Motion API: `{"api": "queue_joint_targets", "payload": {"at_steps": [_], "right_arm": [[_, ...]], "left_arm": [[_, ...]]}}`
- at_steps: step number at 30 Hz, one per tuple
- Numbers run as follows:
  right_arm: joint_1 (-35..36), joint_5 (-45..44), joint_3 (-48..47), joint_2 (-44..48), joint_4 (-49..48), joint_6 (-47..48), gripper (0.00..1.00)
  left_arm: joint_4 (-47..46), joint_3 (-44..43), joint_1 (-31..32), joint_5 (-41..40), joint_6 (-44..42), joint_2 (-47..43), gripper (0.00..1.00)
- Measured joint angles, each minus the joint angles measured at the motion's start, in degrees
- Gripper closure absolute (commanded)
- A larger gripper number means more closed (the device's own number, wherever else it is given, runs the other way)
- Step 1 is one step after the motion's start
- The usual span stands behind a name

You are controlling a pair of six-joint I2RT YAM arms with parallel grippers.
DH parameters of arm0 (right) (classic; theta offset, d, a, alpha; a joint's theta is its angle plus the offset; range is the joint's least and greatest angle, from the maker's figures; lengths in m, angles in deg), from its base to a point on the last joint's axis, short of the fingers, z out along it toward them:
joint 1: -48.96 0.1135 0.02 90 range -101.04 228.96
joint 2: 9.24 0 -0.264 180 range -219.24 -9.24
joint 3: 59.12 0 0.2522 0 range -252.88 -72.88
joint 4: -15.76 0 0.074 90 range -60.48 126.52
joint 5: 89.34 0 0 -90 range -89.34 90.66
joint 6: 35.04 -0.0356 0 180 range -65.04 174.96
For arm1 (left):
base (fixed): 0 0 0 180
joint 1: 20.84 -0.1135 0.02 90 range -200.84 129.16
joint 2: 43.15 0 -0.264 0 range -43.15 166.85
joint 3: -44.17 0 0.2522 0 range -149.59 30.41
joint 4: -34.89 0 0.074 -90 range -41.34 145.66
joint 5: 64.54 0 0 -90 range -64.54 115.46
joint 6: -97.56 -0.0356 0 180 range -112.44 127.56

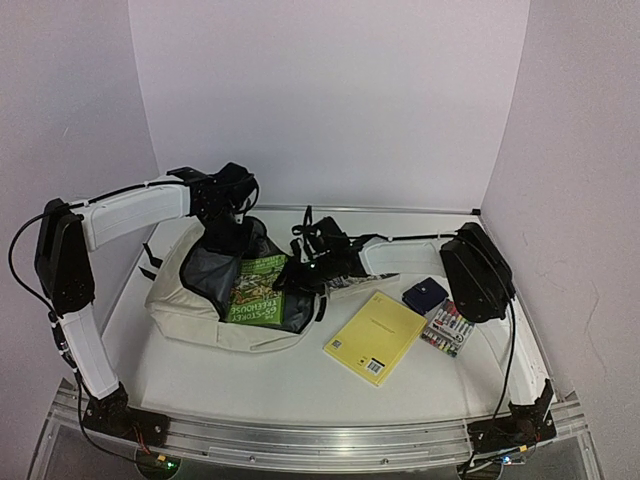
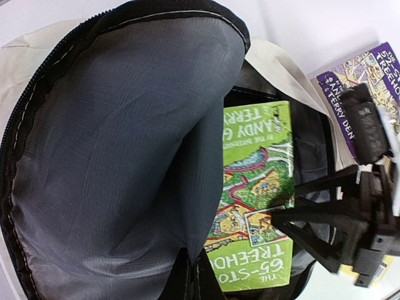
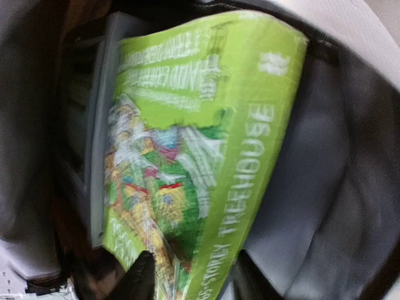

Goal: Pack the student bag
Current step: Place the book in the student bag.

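the bag [image 1: 185, 290] is laid on the left half of the table [image 1: 250, 385], its mouth opened rightward. its far lip is clenched and held up by the left gripper [image 1: 225, 208]. a green book [image 1: 258, 290] is wholly inside the mouth, with the right gripper [image 1: 305, 272] at its right edge; whether the book is gripped cannot be told. bare table is seen on the near side, and a yellow pad [image 1: 375, 337] lies to the right.
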Motion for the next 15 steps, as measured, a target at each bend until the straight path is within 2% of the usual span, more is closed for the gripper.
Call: {"api": "queue_joint_targets", "payload": {"at_steps": [2, 3, 4, 6, 7, 12, 15], "right_arm": [[0.0, -0.2, -2.5, -2.3, 0.4, 0.0, 0.75], [0.1, -0.3, -3.7, -3.2, 0.7, 0.1, 0.69], [0.1, -0.3, -4.6, -3.8, 0.9, 0.2, 0.61], [0.3, -0.6, -5.6, -4.1, 1.3, 1.1, 0.37], [0.4, -1.0, -5.8, -4.1, 1.6, 1.2, 0.31], [1.2, -3.2, -3.2, -1.8, 2.3, 6.0, 0.13], [1.4, -4.2, -0.7, 2.3, 4.3, 8.9, 0.05]], "left_arm": [[-0.4, 0.3, 0.0, 0.2, 0.0, 0.0, 1.00], [-0.6, 0.5, 0.0, 0.3, 0.0, 0.0, 1.00], [-0.7, 0.7, 0.0, 0.3, 0.0, 0.0, 1.00], [-0.9, 1.0, -0.1, 0.4, 0.0, 0.0, 1.00], [-0.9, 1.1, -0.3, 0.5, 0.0, 0.0, 1.00], [-3.4, 3.7, -2.8, 3.5, 0.6, -0.2, 0.99], [-6.0, 6.9, -5.2, 6.1, 1.6, -0.9, 0.95]]}}
